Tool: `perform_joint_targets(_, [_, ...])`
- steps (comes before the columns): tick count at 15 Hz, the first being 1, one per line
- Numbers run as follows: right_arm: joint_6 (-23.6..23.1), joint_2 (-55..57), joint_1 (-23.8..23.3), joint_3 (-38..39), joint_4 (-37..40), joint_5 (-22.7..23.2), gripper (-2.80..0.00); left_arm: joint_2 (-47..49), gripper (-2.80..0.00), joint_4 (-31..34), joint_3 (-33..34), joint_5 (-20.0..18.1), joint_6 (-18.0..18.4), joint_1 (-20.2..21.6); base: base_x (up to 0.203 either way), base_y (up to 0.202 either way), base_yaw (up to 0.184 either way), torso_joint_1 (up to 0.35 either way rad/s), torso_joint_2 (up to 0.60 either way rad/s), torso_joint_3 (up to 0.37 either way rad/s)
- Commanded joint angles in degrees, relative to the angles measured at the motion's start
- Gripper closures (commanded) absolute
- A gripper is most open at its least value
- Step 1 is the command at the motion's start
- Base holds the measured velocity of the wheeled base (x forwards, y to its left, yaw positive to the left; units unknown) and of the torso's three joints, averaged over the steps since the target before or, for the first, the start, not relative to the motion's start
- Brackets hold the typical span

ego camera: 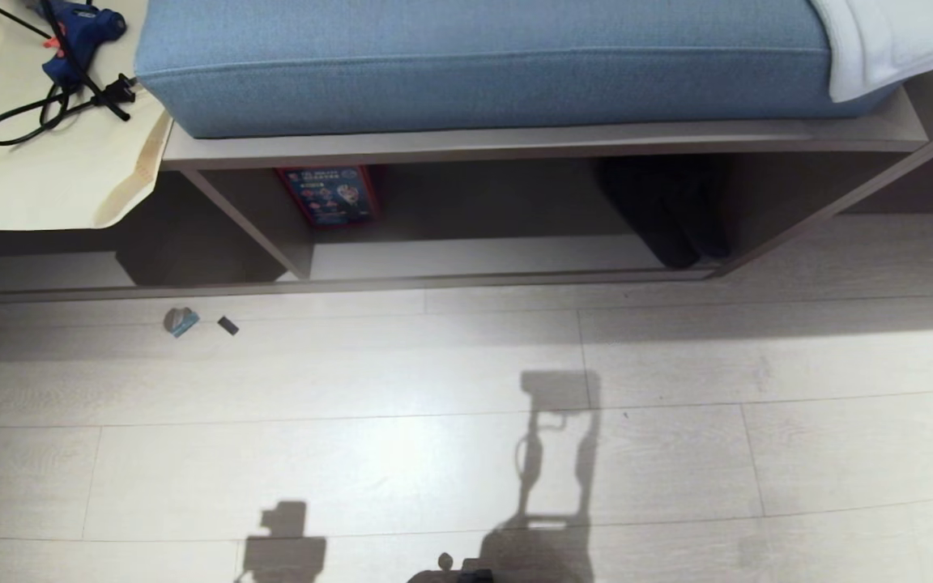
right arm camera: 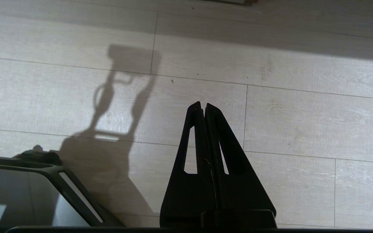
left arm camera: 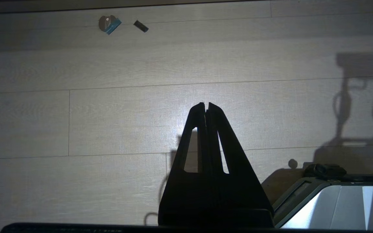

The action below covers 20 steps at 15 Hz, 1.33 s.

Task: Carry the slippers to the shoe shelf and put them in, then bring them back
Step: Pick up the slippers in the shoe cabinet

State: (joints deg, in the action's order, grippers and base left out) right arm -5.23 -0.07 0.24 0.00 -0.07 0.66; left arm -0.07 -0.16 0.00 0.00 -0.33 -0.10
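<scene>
Two dark shapes (ego camera: 669, 219) sat at the right end of the shoe shelf (ego camera: 475, 257), a low beige wood-grain cubby with a pale base board; too shadowed to tell whether they were the grey-blue slippers. At the cubby's left end stood a red-and-blue printed box (ego camera: 329, 194), print unreadable. On the board above lay a thick blue fabric cushion (ego camera: 475, 65) with a folded white towel (ego camera: 888, 40) on its right end. Left of that, a cream sheet (ego camera: 37, 178) held a blue glue gun (ego camera: 78, 36) with a black cord. On the pale plank floor (ego camera: 677, 453), near the shelf front, lay a small grey-and-blue scrap (ego camera: 181, 321) and a small black chip (ego camera: 227, 325). Left gripper (left arm camera: 206, 104) hung over bare floor, jaws together, empty. Right gripper (right arm camera: 203, 104) likewise, jaws together, empty. Faint text on the robot's base panel (left arm camera: 335, 207) was illegible.
</scene>
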Motion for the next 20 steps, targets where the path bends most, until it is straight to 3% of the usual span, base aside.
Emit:
perform_joint_targets(1, [0.0,0.1,0.0,0.0,0.0,0.0,0.00,0.1,0.00,0.0,0.0,0.0,-0.1,0.0,0.000,0.000,0.000,-0.002,0.00,-0.091])
perform_joint_targets(20, [-0.2,0.1,0.0,0.0,0.1,0.0,0.00,0.0,0.00,0.0,0.0,0.0,-0.1,0.0,0.000,0.000,0.000,0.003,0.00,-0.193])
